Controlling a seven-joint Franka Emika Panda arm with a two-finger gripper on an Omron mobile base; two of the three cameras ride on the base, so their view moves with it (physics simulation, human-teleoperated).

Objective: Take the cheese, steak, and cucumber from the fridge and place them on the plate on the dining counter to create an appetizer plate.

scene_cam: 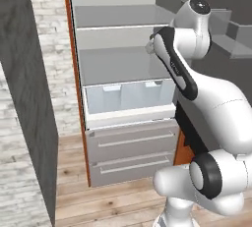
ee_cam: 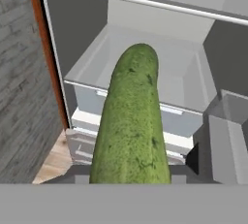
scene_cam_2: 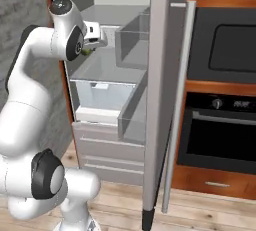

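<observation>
You are holding the cucumber [ee_cam: 130, 121] in front of the open fridge [scene_cam: 123, 64].

In the hand view the cucumber is rising from the bottom centre, lengthwise up the frame, covering the clear crisper drawer [ee_cam: 181, 119] behind it. In the right base view your end effector [scene_cam_2: 93, 48] is sitting at upper left, partly closed around the green cucumber, level with the glass shelf [scene_cam_2: 112, 67]. The black wall oven [scene_cam_2: 222, 100] is standing at the right.

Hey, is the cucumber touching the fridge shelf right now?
Apart. In the hand view the cucumber stands out from the gripper, which holds it, with the fridge shelf well behind it.
</observation>
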